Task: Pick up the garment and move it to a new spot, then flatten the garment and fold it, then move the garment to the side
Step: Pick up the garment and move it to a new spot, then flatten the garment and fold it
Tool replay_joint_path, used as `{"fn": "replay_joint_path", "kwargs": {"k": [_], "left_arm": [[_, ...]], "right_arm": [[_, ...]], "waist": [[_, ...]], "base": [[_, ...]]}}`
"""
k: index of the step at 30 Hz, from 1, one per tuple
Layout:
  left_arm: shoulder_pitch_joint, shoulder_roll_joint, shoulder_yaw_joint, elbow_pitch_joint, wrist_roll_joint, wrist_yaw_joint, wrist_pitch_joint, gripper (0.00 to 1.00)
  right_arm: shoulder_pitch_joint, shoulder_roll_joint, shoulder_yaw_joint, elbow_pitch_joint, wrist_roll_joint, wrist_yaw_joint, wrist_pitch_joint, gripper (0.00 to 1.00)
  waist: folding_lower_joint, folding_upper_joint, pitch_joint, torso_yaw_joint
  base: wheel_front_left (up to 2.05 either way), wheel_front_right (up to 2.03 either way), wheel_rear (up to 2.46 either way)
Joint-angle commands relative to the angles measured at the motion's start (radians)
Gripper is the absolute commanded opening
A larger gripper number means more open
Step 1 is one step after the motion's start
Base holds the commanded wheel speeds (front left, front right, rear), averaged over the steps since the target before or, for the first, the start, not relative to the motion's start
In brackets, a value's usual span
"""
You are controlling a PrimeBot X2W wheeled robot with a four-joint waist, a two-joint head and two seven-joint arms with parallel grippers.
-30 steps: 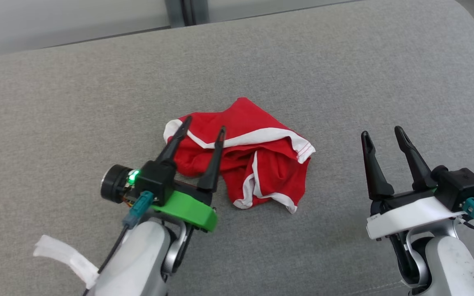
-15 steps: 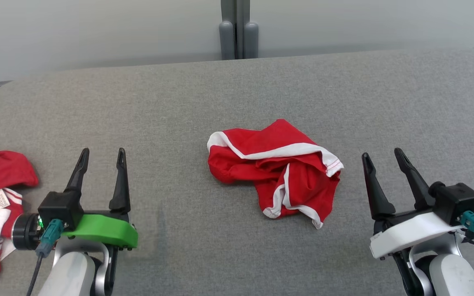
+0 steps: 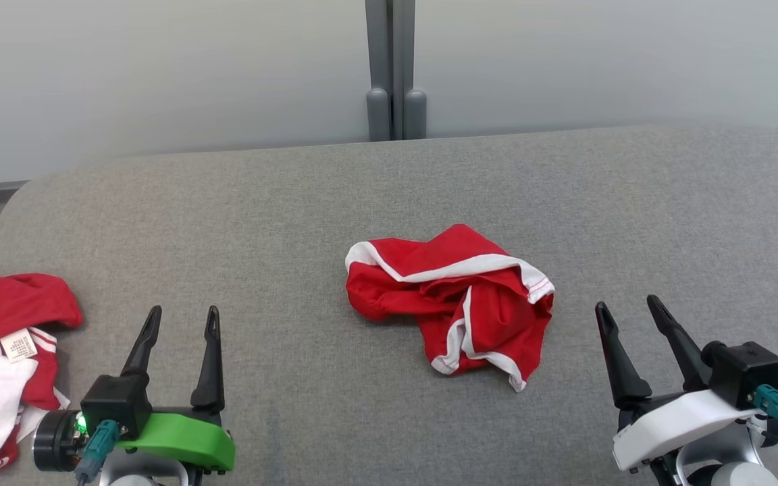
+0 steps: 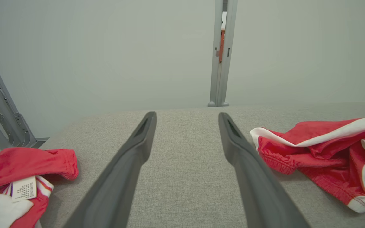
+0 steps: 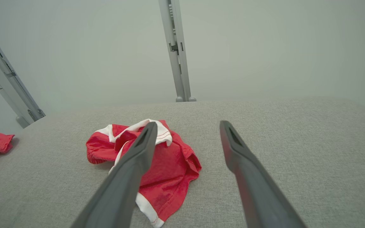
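We see the pale wall (image 3: 159, 67) across the back. Below it spreads the wide grey padded surface (image 3: 159, 223), rounded at its far corners. A grey upright post (image 3: 394, 61) rises behind the far edge, about the middle. In the left wrist view a slanted metal strut (image 4: 2, 114) stands off the left end of the surface.

The garment (image 3: 456, 297) is red with white trim (shorts, to judge by the hemmed leg openings). It lies crumpled near the middle of the surface, and neither claw touches it. A heap of red and white clothes (image 3: 4, 331) lies at the left edge, well apart from the garment, with a small printed label (image 3: 21, 345) showing on it.

The left gripper (image 3: 184, 312), on its green mount (image 3: 179, 439), sits at the lower left. Its fingers are spread apart and hold nothing. It lies between the heap and the garment, nearer the heap. The right gripper (image 3: 626, 304), on its white mount (image 3: 672, 422), sits at the lower right, near the garment's right side, its fingers likewise parted and empty.

Bare grey padding lies between each gripper and the garment. In the right wrist view one finger (image 5: 131, 171) crosses in front of the garment and hides a strip of its middle.
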Motion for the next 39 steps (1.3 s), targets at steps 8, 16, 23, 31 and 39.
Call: {"fn": "replay_joint_path", "kwargs": {"k": [8, 16, 23, 31, 39], "left_arm": [[0.034, 0.013, -0.010, -0.015, 0.004, 0.014, 0.013, 1.00], [0.023, 0.016, -0.016, -0.014, 0.003, 0.018, 0.013, 1.00], [-0.012, 0.009, -0.025, -0.020, 0.009, 0.018, 0.014, 1.00], [-0.104, -0.017, -0.050, -0.025, 0.025, 0.000, 0.006, 1.00], [-0.172, -0.047, -0.054, -0.011, 0.045, -0.014, -0.002, 1.00]], "right_arm": [[0.026, 0.005, -0.006, -0.029, -0.014, -0.001, 0.014, 1.00], [0.023, 0.006, -0.008, -0.035, -0.017, -0.001, 0.017, 1.00], [0.002, -0.005, -0.006, -0.035, -0.020, -0.001, 0.026, 1.00], [-0.091, -0.037, 0.053, 0.009, 0.009, -0.001, 0.029, 1.00], [-0.184, -0.061, 0.073, 0.111, 0.028, -0.001, 0.043, 1.00]], "waist": [[0.0000, 0.0000, -0.007, -0.007], [0.0000, 0.0000, -0.002, -0.004], [0.0000, 0.0000, 0.022, 0.014], [0.0000, 0.0000, 0.126, 0.068], [0.0000, 0.0000, 0.199, 0.105]], "base": [[0.00, 0.00, 0.00], [0.00, 0.00, 0.00], [0.00, 0.00, 0.00], [0.00, 0.00, 0.00], [0.00, 0.00, 0.00]]}}
